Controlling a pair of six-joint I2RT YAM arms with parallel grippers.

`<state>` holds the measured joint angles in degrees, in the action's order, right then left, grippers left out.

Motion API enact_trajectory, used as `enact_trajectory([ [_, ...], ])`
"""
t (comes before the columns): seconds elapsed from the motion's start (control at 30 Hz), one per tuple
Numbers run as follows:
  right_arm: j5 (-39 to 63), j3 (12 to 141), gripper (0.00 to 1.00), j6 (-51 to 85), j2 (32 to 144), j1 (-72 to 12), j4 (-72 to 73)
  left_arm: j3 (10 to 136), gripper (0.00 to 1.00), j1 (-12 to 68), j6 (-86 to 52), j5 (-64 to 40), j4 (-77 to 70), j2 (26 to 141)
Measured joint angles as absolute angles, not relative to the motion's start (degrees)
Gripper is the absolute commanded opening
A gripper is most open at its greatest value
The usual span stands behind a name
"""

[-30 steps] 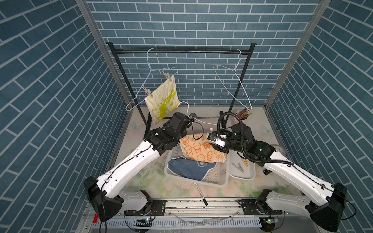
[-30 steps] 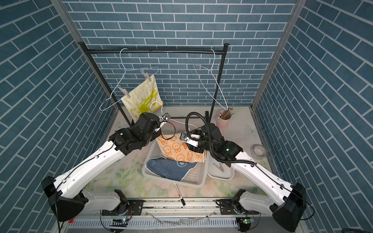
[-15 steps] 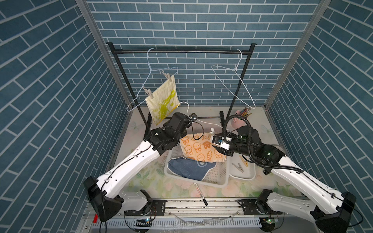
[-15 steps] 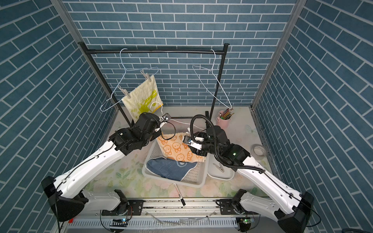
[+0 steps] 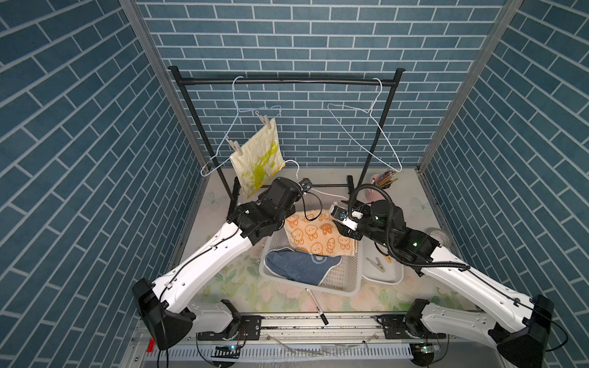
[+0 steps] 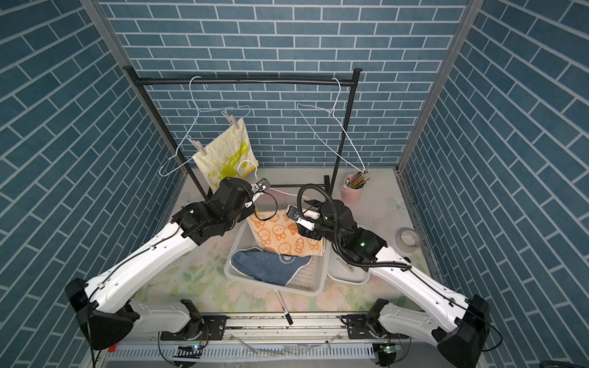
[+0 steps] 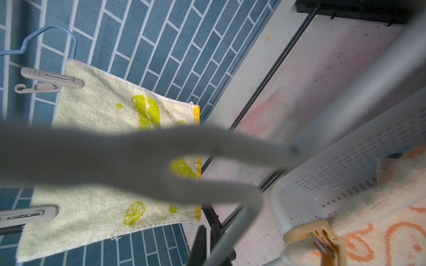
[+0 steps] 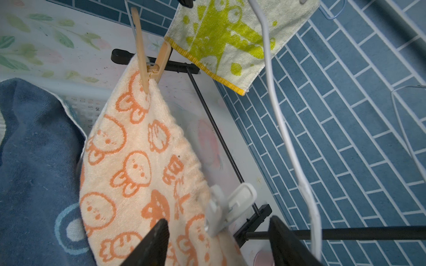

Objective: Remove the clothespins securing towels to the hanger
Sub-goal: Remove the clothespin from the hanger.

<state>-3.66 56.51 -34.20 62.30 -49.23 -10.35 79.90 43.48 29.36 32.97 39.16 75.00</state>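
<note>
Nearest, a black-capped marker pen [image 5: 315, 306] lay on the flower-printed desk [image 5: 236, 283]. Behind it, a perforated white plastic basket [image 5: 352, 283] held the crumpled blue towel [image 5: 296, 266]. Just beside it, 1 pale clothespin [image 5: 376, 263] lay in a smooth rounded tray [image 5: 382, 279].

The orange-cream terry towel [image 8: 138, 161] with cartoon faces hung over the basket from a thin white wire hanger [image 8: 288, 138]. It was fixed by 1 tan clothespin [image 8: 147, 66] and 1 white plastic clothespin [image 8: 228, 207]. The right tool [image 8: 217, 244] stood spread, its 2 black fingers [image 8: 152, 244] on either side of the white pin without touching it. The left tool [image 7: 208, 232] was pressed together on that hanger's wire.

Farther back, the pale yellow towel [image 5: 258, 159] with green print hung from another hanger [image 7: 54, 27] by 2 grey plastic clothespins [image 7: 53, 79]. A bare hanger [image 5: 383, 133] hung on the black rack bar [image 5: 287, 82].
</note>
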Motion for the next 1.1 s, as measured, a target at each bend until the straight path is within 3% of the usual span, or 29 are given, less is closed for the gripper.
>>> enact_trajectory([
  [0.2, -3.2, 56.53, 0.7, -32.77, 64.93, -49.32, -7.46, 79.9, 0.0, 43.48, 29.36, 32.95, 39.16, 75.0],
  [0.43, 1.19, 58.67, 0.53, -32.99, 67.4, -49.41, -11.05, 79.92, 0.0, 43.48, 29.43, 32.97, 39.18, 75.0],
  [0.67, 2.28, 60.12, 0.52, -35.88, 66.96, -49.41, -16.08, 79.9, 0.0, 43.48, 29.71, 32.97, 39.18, 75.0],
  [1.1, 0.62, 62.74, 0.34, -42.94, 66.92, -49.41, -18.92, 79.9, 0.0, 43.48, 30.02, 32.97, 39.16, 75.0],
])
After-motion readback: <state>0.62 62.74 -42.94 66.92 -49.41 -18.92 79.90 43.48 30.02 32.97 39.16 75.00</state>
